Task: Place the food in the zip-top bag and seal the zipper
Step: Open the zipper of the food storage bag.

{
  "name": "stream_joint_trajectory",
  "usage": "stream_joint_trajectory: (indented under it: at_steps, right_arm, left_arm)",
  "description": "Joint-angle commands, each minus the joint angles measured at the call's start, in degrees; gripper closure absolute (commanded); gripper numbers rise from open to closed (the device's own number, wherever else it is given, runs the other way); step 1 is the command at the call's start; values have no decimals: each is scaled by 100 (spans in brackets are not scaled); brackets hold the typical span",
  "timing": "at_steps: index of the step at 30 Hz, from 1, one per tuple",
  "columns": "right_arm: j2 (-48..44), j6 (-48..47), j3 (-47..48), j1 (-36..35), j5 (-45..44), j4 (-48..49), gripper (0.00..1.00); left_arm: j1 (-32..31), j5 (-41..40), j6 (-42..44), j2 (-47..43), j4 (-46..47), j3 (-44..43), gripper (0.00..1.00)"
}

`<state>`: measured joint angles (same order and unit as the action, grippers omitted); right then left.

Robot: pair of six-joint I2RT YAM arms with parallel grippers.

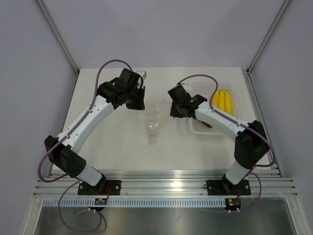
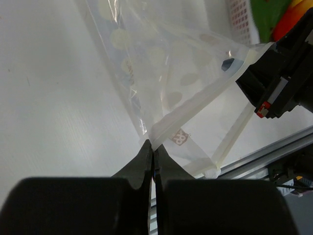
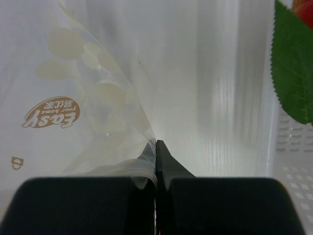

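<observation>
The clear dotted zip-top bag (image 1: 154,125) hangs between my two grippers over the table's middle. My left gripper (image 2: 152,143) is shut on one end of the zipper (image 2: 195,103), a pale strip stretched taut toward the right gripper (image 2: 274,83). My right gripper (image 3: 156,143) is shut on the bag's (image 3: 78,78) edge film. The yellow bananas (image 1: 222,100) lie in a clear tray (image 1: 195,128) at the right. A red peach-like fruit shows partly under the right arm, and its green leaf (image 3: 293,73) fills the right wrist view's upper right.
The tray's perforated wall (image 3: 288,147) stands just right of my right gripper. Grey walls enclose the table on three sides. An aluminium rail (image 1: 166,183) runs along the near edge by the arm bases.
</observation>
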<state>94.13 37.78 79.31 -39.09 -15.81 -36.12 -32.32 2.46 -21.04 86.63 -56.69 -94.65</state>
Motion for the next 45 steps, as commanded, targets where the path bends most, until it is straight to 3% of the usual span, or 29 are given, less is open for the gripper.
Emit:
stream_joint_trajectory:
  at_steps: [1,6,9,10,20,31,39,45]
  right_arm:
    - [141,291,-170,112,333,315,100]
    - [272,204,-91,112,342,272,100]
    - [360,186,58,112,342,140,95]
    - [361,195,58,112,377,140,87]
    - [115,282,-56,121,623,228,65]
    - [-272,212,102,-2,825,264,31]
    - [-773,125,208,-37,475,-8,25]
    - [-1272,-51,226,147,-694,-774,24]
  left_arm:
    - [76,280,-67,3,360,306,100]
    - [76,509,-163,108,544,413,100]
    - [41,633,-251,284,580,343,100]
    - [32,624,-278,380,580,325,100]
    - [-240,466,-366,881,527,114,100]
    - [-521,246,-340,1417,229,-396,100]
    - [-557,106,-322,1620,61,-695,100]
    - [-565,202,-357,1655,79,-695,100]
